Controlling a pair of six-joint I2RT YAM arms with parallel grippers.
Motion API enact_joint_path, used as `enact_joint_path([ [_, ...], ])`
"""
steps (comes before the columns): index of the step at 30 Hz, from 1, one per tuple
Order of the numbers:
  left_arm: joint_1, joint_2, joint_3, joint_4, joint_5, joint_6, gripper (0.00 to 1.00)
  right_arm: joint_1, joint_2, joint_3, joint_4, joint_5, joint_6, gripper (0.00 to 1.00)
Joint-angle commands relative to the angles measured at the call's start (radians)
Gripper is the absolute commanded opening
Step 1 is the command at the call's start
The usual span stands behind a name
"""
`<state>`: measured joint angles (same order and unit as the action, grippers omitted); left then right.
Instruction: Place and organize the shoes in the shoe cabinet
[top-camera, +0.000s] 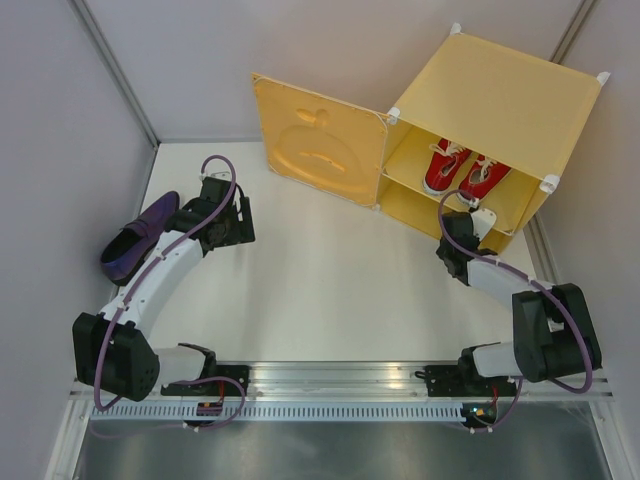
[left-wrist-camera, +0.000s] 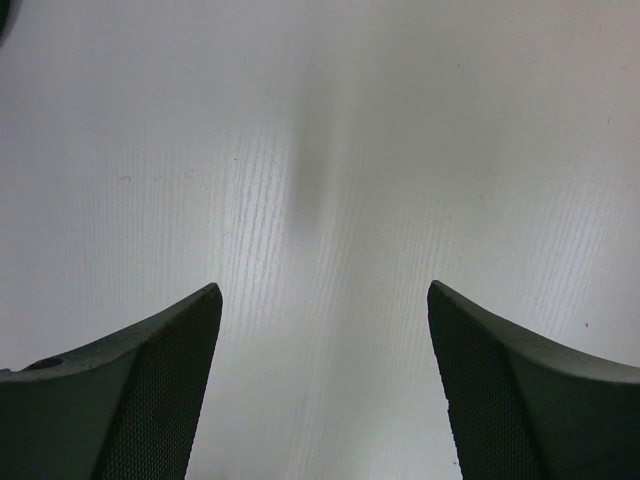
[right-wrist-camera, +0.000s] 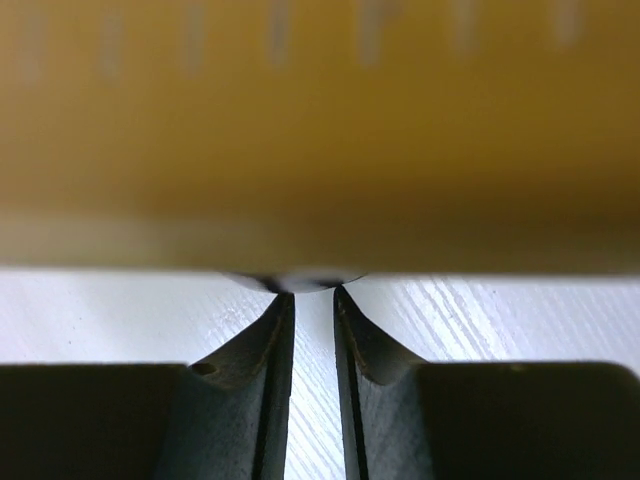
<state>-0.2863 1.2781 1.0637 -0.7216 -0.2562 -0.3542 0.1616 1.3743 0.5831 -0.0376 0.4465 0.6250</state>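
Observation:
The yellow-orange shoe cabinet (top-camera: 500, 90) stands at the back right with its apple-embossed door (top-camera: 315, 140) swung open to the left. Two red sneakers (top-camera: 462, 170) sit side by side on its upper shelf. One dark purple loafer (top-camera: 140, 240) lies at the table's left edge, just left of my left arm. My left gripper (top-camera: 218, 190) (left-wrist-camera: 325, 290) is open over bare table. My right gripper (top-camera: 474, 218) (right-wrist-camera: 313, 290) sits low at the cabinet's front bottom edge (right-wrist-camera: 320, 180). Only a narrow slit shows between its fingers, and nothing is in it.
Grey walls close in the table at the left, back and right. A metal rail (top-camera: 340, 380) carrying both arm bases runs along the near edge. The open door juts out over the middle back of the table.

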Motion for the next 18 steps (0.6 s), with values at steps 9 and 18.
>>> enact_joint_path([
  [9, 0.004, -0.006, 0.002, 0.040, 0.002, 0.041, 0.86, -0.034, 0.045, 0.077, 0.111, 0.084, 0.002, 0.20],
  [18, 0.004, 0.003, 0.002, 0.040, 0.000, 0.041, 0.86, -0.051, 0.046, 0.078, 0.163, 0.081, -0.004, 0.20],
])
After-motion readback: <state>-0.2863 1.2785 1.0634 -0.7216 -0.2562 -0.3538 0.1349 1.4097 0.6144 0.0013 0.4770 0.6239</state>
